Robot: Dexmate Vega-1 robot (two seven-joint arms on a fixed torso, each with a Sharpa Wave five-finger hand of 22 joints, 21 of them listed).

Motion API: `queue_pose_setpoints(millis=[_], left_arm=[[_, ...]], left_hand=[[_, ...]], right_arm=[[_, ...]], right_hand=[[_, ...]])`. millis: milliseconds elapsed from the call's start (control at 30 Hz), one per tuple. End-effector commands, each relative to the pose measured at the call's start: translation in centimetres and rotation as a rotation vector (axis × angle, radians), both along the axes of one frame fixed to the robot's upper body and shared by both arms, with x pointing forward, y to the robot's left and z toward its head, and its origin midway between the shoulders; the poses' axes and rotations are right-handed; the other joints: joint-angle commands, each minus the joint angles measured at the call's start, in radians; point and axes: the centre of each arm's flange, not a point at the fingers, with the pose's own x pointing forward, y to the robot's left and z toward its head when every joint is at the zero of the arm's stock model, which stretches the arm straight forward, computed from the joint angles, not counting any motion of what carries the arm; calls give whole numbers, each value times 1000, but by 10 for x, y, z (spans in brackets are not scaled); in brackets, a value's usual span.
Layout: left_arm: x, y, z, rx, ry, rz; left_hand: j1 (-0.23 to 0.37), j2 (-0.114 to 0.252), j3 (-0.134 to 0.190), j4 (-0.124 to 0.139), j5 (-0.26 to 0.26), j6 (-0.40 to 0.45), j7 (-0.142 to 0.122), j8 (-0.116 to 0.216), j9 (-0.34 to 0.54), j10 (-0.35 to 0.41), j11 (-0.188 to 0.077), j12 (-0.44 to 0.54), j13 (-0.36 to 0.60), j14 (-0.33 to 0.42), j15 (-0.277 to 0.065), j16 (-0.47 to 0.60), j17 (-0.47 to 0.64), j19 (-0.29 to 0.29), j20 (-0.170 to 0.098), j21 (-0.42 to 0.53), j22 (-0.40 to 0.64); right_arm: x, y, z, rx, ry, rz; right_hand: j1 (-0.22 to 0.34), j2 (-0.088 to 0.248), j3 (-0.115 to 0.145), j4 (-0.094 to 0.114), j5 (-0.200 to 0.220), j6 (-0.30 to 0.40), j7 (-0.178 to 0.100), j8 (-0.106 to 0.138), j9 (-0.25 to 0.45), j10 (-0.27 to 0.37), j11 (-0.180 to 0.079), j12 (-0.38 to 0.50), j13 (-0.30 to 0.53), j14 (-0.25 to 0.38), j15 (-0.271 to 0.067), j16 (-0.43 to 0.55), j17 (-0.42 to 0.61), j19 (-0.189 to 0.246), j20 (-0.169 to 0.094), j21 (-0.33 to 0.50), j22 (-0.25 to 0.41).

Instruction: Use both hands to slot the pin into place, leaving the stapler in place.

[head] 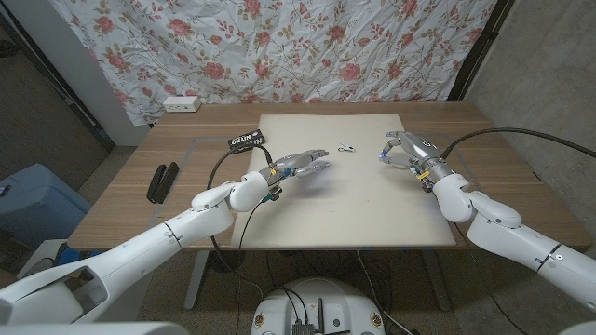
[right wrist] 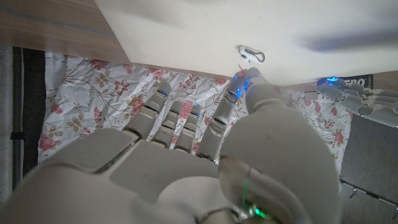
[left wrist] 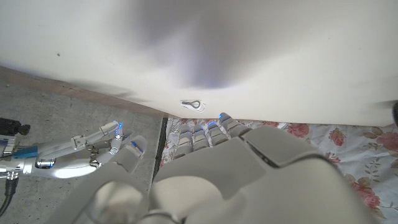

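On the table point(head: 121, 209) lies a white mat point(head: 345, 200). Over it, the left hand point(head: 303, 167) and right hand point(head: 405, 151) hover with fingers loosely spread, holding nothing. A black stapler point(head: 163, 181) sits at the table's left. Between the hands, near the mat's far edge, lies the pin point(head: 348, 148).

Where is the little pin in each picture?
Head view: pin on the white mat, between the two hands.
Left wrist view: pin near the mat's edge.
Right wrist view: pin near the mat's edge.
Shared landmark: the mat.
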Motion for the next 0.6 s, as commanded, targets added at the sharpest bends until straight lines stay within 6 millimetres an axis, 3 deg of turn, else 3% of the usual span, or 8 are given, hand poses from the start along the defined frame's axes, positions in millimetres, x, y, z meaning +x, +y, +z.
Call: queue_pose_setpoints(millis=[33,400,600], left_arm=[[7,-12,-13,59,-8,-6],[11,-18,-25,123,-39,-3],[15,-18,-32,170,-25,-1]], left_hand=[[-8,119,-4,0,3,-10,-14,-3,4,-2,-15,4,3,-11,-10,2,1,-11,-101,6,1],[-5,127,-7,0,5,-6,-5,4,3,6,-11,10,3,-5,-18,6,0,-16,-107,8,1],[-6,127,-10,1,5,-12,-13,3,3,3,-14,9,3,-8,-25,6,0,-21,-110,8,2]], right_arm=[[1,0,-6,136,11,52],[5,2,-12,169,15,47],[6,2,-12,193,8,53]], right_hand=[[4,7,-5,1,5,33,-23,3,2,13,-2,1,0,5,-26,5,3,-6,3,-2,4],[5,7,-7,1,6,34,-23,0,-2,21,3,1,0,6,-26,6,4,-13,-1,-4,3],[6,8,-7,0,7,36,-22,-2,-4,24,5,0,0,5,-30,6,4,-15,-4,-4,3]])
